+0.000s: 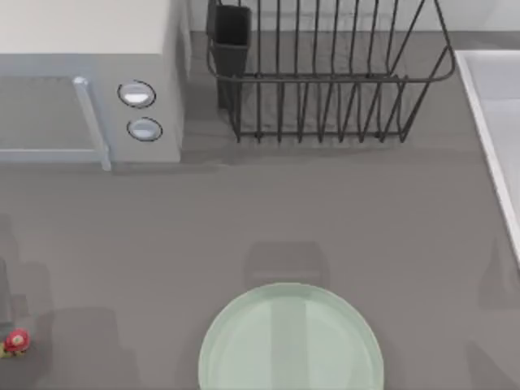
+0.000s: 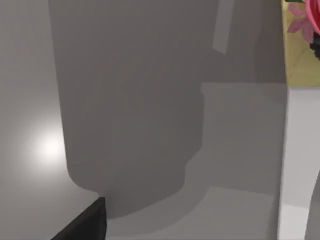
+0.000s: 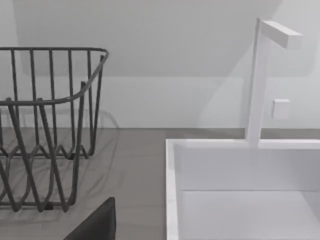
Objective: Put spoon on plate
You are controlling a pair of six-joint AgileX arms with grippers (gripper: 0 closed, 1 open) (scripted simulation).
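Plate (image 1: 291, 341) lies at the table's (image 1: 244, 219) near edge; the spoon's knob (image 1: 15, 342) sits at far left. Neither pincer's finger spread can be told.

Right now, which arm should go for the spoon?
Left, most likely. The spoon shows just its red-and-yellow knob at the top view's far left edge, on the left arm's side. The plate sits at bottom centre, a short carry away. The right wrist view faces the dish rack and sink.
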